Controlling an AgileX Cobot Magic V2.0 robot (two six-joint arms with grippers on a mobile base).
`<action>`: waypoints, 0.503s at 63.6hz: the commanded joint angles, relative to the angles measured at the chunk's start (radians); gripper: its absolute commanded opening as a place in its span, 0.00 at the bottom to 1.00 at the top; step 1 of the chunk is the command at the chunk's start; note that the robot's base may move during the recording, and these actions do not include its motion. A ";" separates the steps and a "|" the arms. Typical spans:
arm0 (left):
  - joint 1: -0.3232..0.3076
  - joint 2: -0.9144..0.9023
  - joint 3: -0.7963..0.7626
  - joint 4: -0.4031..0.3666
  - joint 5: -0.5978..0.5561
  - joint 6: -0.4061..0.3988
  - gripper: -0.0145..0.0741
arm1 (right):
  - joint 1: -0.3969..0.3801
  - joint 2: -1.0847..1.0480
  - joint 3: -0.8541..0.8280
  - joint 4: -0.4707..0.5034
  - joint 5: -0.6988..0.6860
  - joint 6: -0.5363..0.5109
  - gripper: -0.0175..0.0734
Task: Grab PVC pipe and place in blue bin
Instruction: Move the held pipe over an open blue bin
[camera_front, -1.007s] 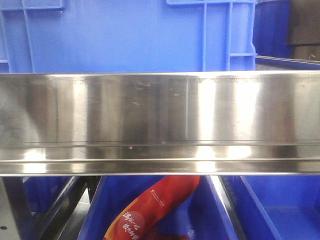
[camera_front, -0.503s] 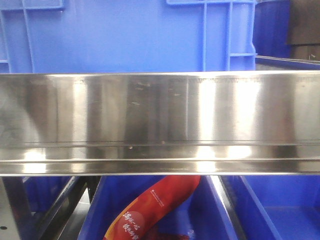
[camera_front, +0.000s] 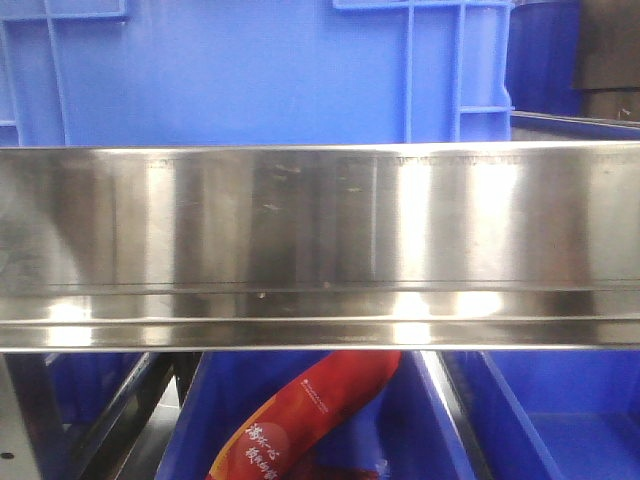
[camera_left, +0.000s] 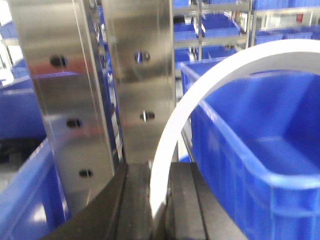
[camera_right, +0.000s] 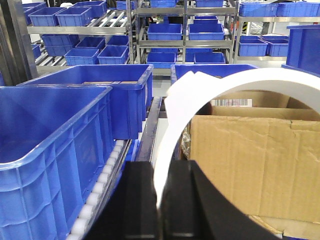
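In the left wrist view a white PVC pipe arc rises from between the black jaws of my left gripper, which is shut on its lower end. The arc curves up and to the right over a blue bin standing just right of the gripper. The right wrist view shows a similar white PVC arc clamped in my right gripper, curving right. An open blue bin sits to its left. Neither gripper appears in the front view.
A steel shelf rail fills the front view, with a blue crate behind and a red packet in a bin below. Steel uprights stand close ahead of the left gripper. A cardboard box sits right of the right gripper.
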 joint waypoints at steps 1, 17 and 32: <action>0.000 -0.005 0.000 -0.002 -0.062 -0.005 0.04 | -0.003 -0.004 -0.005 0.001 -0.027 -0.007 0.01; 0.000 -0.005 0.000 -0.002 -0.069 -0.005 0.04 | -0.003 -0.004 -0.005 0.001 -0.027 -0.007 0.01; 0.000 -0.005 0.000 -0.026 -0.073 -0.005 0.04 | -0.003 -0.004 -0.005 0.054 -0.027 -0.007 0.01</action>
